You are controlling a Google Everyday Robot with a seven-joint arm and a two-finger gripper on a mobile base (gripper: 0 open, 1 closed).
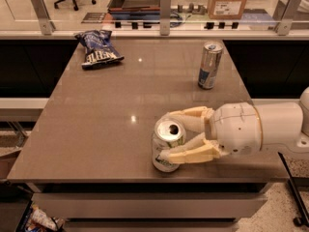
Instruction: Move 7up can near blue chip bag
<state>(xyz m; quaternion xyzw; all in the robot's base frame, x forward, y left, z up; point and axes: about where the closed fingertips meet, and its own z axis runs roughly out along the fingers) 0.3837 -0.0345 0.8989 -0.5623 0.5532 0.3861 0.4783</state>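
The 7up can (166,140), short and white-silver with green print and an open silver top, stands upright near the front edge of the brown table (120,95). My gripper (166,137) reaches in from the right, and its cream fingers (186,154) are closed around the can, one at the far side and one at the near side. The blue chip bag (99,50), dark blue and wrinkled with white lettering, lies at the table's far left corner, far from the can.
A taller slim silver-and-blue can (209,65) stands upright at the right rear of the table. A glass barrier with metal posts (165,6) runs along the table's far edge. A cardboard box (229,0) sits beyond it.
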